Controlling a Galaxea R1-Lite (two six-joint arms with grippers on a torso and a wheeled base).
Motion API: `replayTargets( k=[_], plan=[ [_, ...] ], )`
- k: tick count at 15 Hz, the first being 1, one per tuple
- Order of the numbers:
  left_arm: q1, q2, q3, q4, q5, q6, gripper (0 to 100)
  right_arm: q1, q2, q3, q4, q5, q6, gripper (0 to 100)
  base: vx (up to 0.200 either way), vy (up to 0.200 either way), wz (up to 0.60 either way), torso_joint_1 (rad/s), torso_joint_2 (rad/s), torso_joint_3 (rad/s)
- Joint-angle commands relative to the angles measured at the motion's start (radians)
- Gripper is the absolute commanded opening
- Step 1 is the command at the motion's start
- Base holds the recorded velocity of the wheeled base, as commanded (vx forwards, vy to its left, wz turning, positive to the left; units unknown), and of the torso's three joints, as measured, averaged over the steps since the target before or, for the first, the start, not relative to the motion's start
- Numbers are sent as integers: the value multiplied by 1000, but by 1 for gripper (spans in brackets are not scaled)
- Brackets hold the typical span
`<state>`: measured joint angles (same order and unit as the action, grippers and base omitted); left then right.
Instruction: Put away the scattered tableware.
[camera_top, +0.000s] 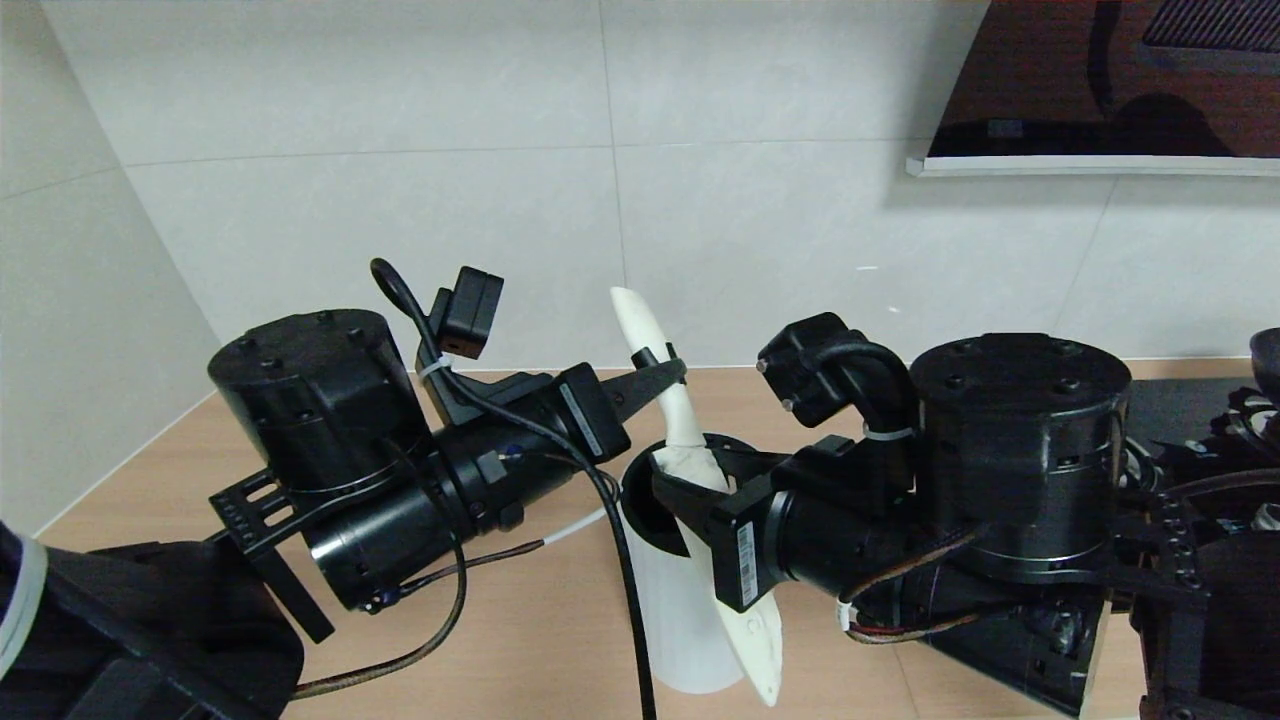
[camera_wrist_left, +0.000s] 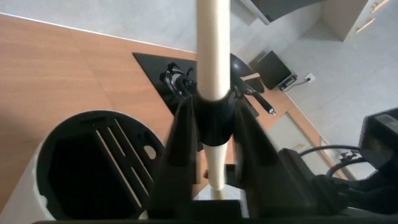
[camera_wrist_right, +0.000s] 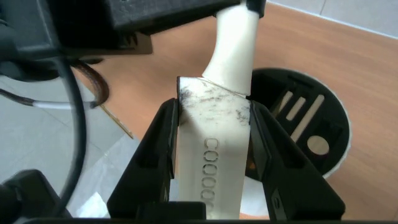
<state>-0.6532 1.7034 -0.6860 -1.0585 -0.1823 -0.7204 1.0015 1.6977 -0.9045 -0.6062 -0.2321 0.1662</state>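
2 grips on white utensil: left tool above right tool.

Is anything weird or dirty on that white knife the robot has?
Yes. The white knife has dark speckled smudges on its blade near the handle, right where the right gripper clamps it. The left gripper grips the handle too.

white knife | near-upright, handle up | by white utensil holder, open top
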Motion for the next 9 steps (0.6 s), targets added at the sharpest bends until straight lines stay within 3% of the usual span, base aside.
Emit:
replayTargets(
  k=[1,6,7,9],
  plan=[
    [0,-1,0,3,0,-1,0,0,-3,1,-4,-9,-1,0,0,0,0,0,0,0],
    [-5,-7,0,3,-3,1,0,0,-3,10,-15,-10,-1,0,0,0,0,0,0,0],
    [-5,-10,0,3,-3,-1,0,0,-3,10,-21,-19,-2,100,0,0,0,0,0,0],
    [-5,-11,0,5,-3,-1,0,0,-4,10,-21,-23,-1,100,0,0,0,0,0,0]
  ],
)
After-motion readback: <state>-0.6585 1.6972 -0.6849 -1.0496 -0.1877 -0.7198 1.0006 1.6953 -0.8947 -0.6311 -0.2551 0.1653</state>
